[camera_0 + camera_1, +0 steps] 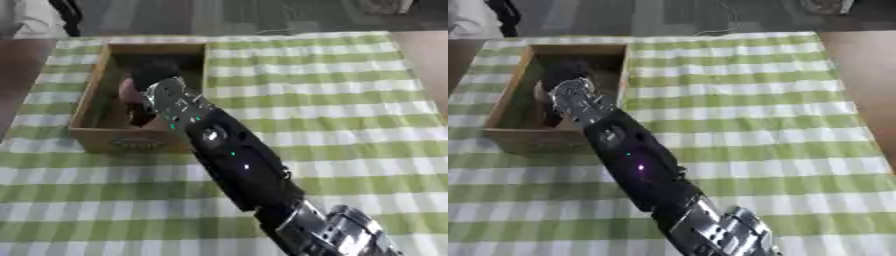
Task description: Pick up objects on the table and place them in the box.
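Reaching from the lower right, the right arm (236, 160) crosses the green-checked cloth (332, 100) into the wooden box (87, 100) at upper left. The right hand (153, 75) is inside the box; whether its fingers are curled cannot be told. A pinkish object (127, 91) shows beside the hand, within the box.

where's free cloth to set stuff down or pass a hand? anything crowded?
Free: the checked cloth right of the wooden box, out to the table's right edge, and the near strip left of the forearm. Crowded: inside the box, where the right robot hand reaches over something pinkish; its fingers can't be made out.
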